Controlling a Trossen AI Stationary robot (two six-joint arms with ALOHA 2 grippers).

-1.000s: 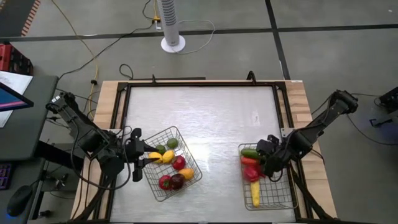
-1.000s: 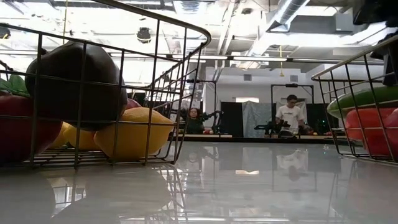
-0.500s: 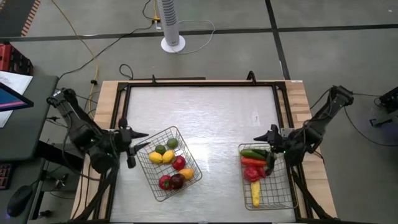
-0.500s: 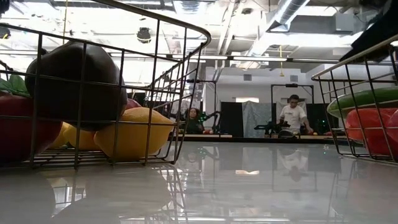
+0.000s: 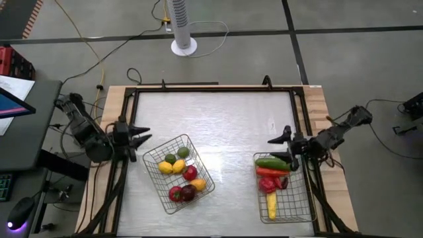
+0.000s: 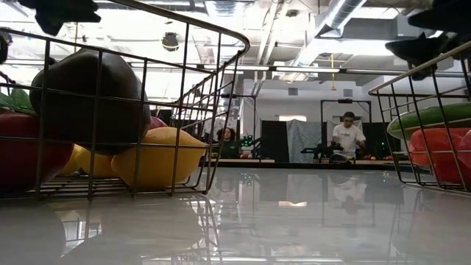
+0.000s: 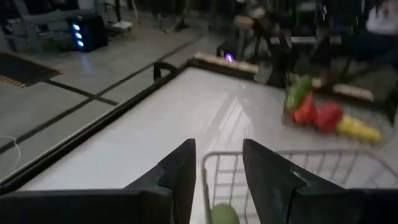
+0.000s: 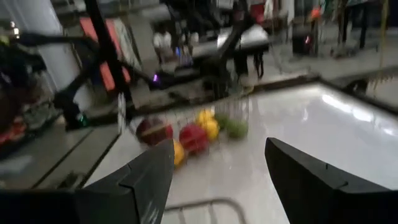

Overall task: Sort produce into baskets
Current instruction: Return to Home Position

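Two silver wire baskets stand on the table. The left basket (image 5: 178, 173) holds round produce: green, yellow, red, orange and dark maroon pieces. The right basket (image 5: 284, 188) holds a green cucumber (image 5: 272, 162), an orange carrot, a red piece and yellow corn (image 5: 271, 206). My left gripper (image 5: 137, 137) is open and empty, raised at the table's left edge, just left of the left basket. My right gripper (image 5: 283, 148) is open and empty, raised over the far rim of the right basket. In the left wrist view, that gripper (image 7: 216, 171) faces the left basket's rim (image 7: 280, 154).
The table's middle between the baskets is bare, shiny surface (image 5: 231, 132). A dark frame (image 5: 211, 89) runs round the table. A white fan stand (image 5: 184, 45) is on the floor beyond the far edge. People sit in the room behind (image 6: 346, 136).
My left gripper has drawn back from the left basket, going toward the table's left and far edges. My right gripper has risen out of the right basket and gone toward the far edge. The produce and both baskets have stayed in place.
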